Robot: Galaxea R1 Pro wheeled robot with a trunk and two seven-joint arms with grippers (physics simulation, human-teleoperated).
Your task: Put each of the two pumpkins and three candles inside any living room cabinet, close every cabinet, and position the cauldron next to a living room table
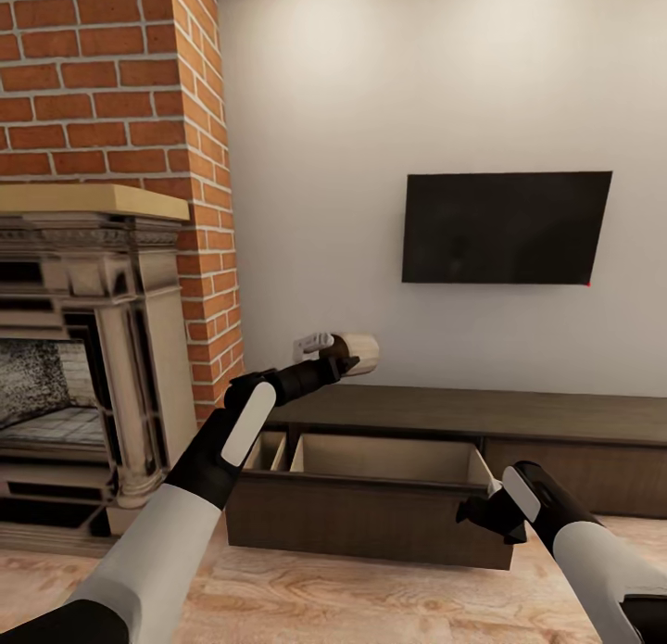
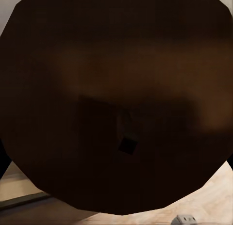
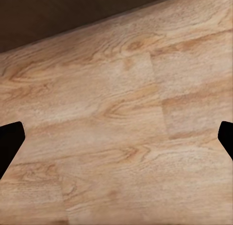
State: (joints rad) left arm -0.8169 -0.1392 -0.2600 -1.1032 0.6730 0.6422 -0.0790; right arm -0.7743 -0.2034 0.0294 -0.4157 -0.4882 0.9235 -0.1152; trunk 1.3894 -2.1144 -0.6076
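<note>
A tan, stubby candle [image 1: 359, 351] hangs on its side above the left end of the long, low, dark brown cabinet [image 1: 565, 420], with my left gripper [image 1: 335, 357] shut on it. In the left wrist view the candle's dark round end [image 2: 116, 89] sits close up, with a small wick at its middle. Below it, a wide drawer [image 1: 371, 519] of the cabinet stands pulled out, its pale inside showing. My right gripper [image 1: 480, 512] is low by the drawer's right front corner. Its black fingertips [image 3: 9, 140] are spread wide over bare wooden floor, holding nothing.
A brick chimney with a stone fireplace [image 1: 93, 366] stands to the left of the cabinet. A dark TV [image 1: 505, 227] hangs on the wall above it. Wooden floor [image 1: 352, 598] stretches in front of the open drawer.
</note>
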